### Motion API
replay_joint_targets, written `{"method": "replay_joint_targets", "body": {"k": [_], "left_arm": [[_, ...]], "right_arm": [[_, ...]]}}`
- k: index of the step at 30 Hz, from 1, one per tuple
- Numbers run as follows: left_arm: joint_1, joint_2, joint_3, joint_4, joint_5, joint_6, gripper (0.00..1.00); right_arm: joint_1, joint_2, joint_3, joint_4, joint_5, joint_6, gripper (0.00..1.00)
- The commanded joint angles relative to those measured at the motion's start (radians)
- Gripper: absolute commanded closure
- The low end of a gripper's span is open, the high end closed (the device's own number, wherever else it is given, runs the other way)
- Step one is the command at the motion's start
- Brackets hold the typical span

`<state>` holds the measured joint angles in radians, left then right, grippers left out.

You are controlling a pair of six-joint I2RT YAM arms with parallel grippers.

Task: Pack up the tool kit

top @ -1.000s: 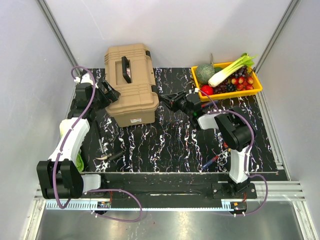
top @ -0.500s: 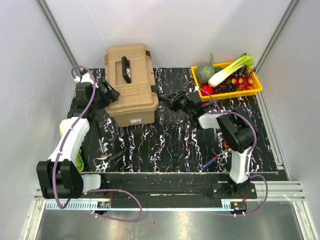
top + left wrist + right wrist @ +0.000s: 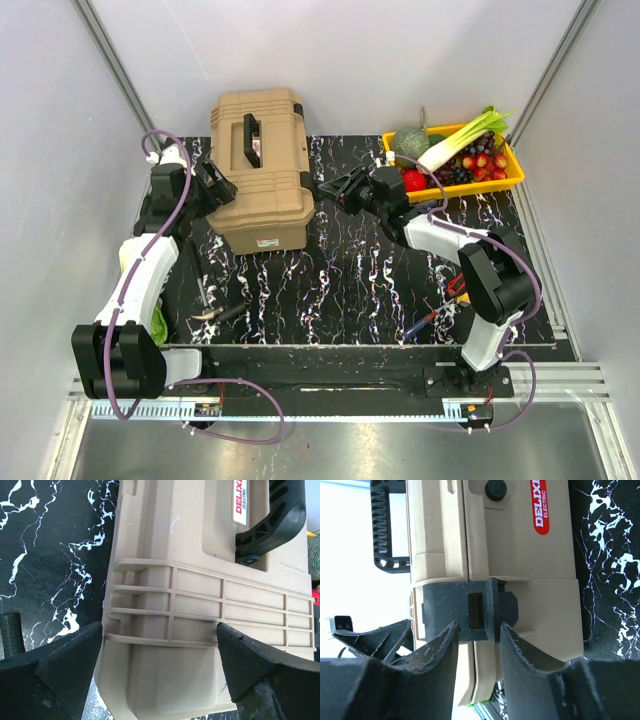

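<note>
Left gripper unchanged: jaws wide, bracketing the left end of the toolbox, no clamp. Box sits lid shut at the far left of the bench. Right gripper has moved in over the last second and now straddles the black latch, gap narrow but widening. Probably unlatching first; loose tools still out at the near edge.

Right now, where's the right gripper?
In the top view the right gripper sits at the toolbox's right-hand side, left of the yellow tray. Its wrist view shows it straddling a black latch.
</note>
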<state>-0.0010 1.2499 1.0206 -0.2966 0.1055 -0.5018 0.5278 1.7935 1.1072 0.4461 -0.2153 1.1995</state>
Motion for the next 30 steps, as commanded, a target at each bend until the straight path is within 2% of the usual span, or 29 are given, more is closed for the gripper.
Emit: {"method": "replay_joint_targets", "body": {"k": [1,5,10,13,19,24,30], "left_arm": [[-0.022,0.026,-0.007,-0.179,-0.023,0.068,0.01],[-0.022,0.023,0.004,-0.184,-0.030,0.072,0.01],[-0.022,0.023,0.010,-0.188,-0.033,0.074,0.01],[-0.022,0.031,0.010,-0.188,-0.030,0.075,0.01],[-0.022,0.040,0.012,-0.188,-0.023,0.074,0.01],[-0.022,0.034,0.016,-0.188,-0.026,0.075,0.01],[-0.022,0.017,0.064,-0.216,-0.053,0.095,0.01]], "right_arm": [[0.046,-0.102,0.052,0.016,-0.067,-0.049,0.55],[0.046,-0.106,0.054,-0.009,-0.056,-0.069,0.41],[0.046,-0.123,0.057,-0.075,-0.016,-0.149,0.18],[0.046,-0.103,0.083,-0.081,-0.045,-0.196,0.10],[0.049,-0.048,0.138,-0.142,-0.078,-0.215,0.09],[0.049,-0.077,0.126,-0.196,-0.001,-0.216,0.11],[0.046,-0.128,0.151,-0.251,0.048,-0.296,0.09]]}}
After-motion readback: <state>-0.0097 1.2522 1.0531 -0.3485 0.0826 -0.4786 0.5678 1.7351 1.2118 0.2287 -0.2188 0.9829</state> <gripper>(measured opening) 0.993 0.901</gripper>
